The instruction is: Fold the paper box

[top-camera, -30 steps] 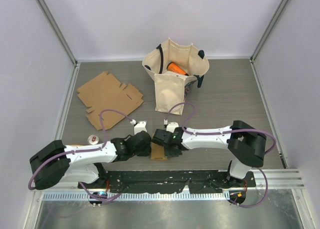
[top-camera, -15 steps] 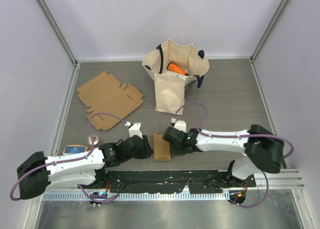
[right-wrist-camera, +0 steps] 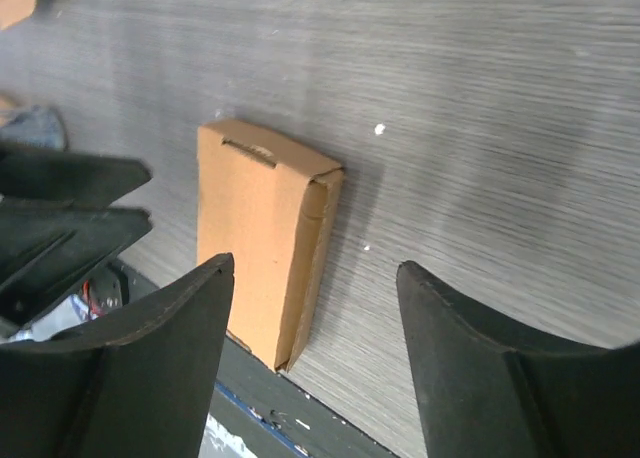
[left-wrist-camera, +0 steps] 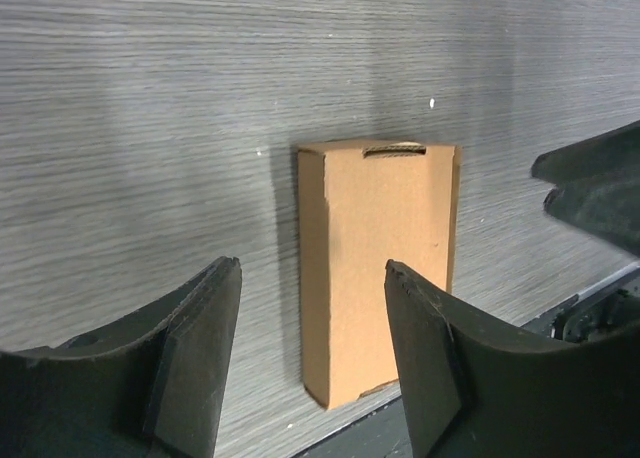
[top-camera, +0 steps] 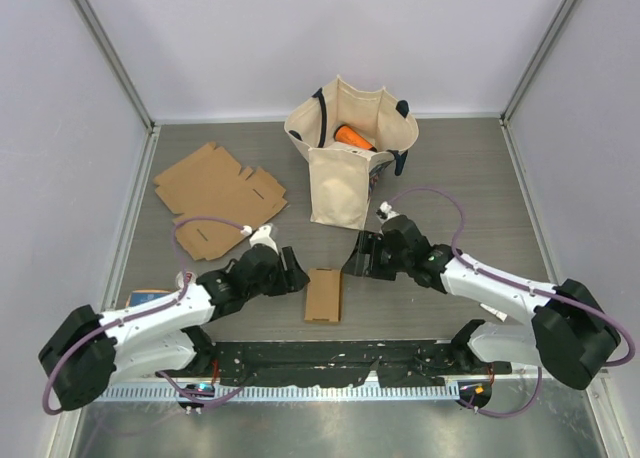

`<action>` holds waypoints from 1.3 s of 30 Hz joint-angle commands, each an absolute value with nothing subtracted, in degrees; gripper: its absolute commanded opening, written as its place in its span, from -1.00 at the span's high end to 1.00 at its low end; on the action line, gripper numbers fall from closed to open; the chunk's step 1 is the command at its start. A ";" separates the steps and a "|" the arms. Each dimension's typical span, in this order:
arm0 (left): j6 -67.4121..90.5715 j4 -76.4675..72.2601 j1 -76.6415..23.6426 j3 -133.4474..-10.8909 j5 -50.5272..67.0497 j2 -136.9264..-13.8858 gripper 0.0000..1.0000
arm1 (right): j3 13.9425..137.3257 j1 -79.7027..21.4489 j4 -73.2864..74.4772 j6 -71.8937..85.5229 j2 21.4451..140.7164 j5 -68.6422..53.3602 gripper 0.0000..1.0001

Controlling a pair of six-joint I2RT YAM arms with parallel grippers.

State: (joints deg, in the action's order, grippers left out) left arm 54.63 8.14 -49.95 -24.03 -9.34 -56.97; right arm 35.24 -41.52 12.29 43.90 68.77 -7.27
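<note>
Both arms have drawn back from the box (top-camera: 323,294) since a second ago, and their jaws have spread apart. Folded shut, the box is a slim brown cardboard block with a tuck slot at its far end. It lies flat on the table (top-camera: 480,198) near the front edge, between the two arms. The left jaws stand open just left of it and the right jaws stand open beyond it to the right. Neither pair touches it or holds anything. Farther back lie a flat unfolded cardboard sheet (top-camera: 215,198) on the left and a cream tote bag (top-camera: 350,168) with something orange (top-camera: 352,136) inside. The print on a small blue-labelled item (top-camera: 150,298) by the left arm (top-camera: 160,323) is too small to read.
</note>
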 commanded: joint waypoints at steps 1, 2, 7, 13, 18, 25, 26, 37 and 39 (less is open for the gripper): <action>53.96 -4.20 -47.03 -26.54 1.55 -63.53 -0.26 | 29.46 -40.78 -7.27 47.62 69.69 -20.73 -0.48; 54.05 -5.00 -47.11 -26.72 2.28 -64.94 -0.23 | 29.10 -40.78 -8.16 47.81 70.48 -21.00 -0.48; 55.46 -11.06 -47.02 -26.11 5.53 -72.06 -0.01 | 27.69 -41.39 -14.50 50.45 76.10 -21.71 -0.19; 56.43 -15.90 -47.11 -25.66 8.61 -75.23 0.34 | 29.53 -43.59 -16.26 51.42 79.80 -21.36 0.19; 56.87 -17.41 -47.02 -26.19 9.41 -76.99 0.50 | 32.59 -44.74 -11.62 49.93 78.58 -18.83 0.37; 54.59 -14.52 -47.02 -27.07 7.48 -76.12 0.22 | 33.22 -45.18 -7.84 50.36 75.68 -18.03 0.36; 54.06 -12.94 -47.11 -27.33 6.43 -74.55 0.16 | 33.48 -45.18 -4.95 50.36 74.89 -16.63 0.36; 50.19 19.41 -58.78 -42.35 -16.60 -68.63 -0.99 | 38.76 -38.77 29.70 44.04 54.62 8.35 -0.38; 49.05 23.46 -63.18 -46.83 -20.65 -73.97 -0.99 | 38.06 -36.39 30.50 43.33 50.29 8.26 -0.42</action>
State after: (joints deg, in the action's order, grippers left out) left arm 52.01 13.28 -57.32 -40.42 -11.29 -67.96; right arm 37.60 -39.16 22.13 46.17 57.52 1.91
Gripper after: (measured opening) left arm 0.994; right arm 0.691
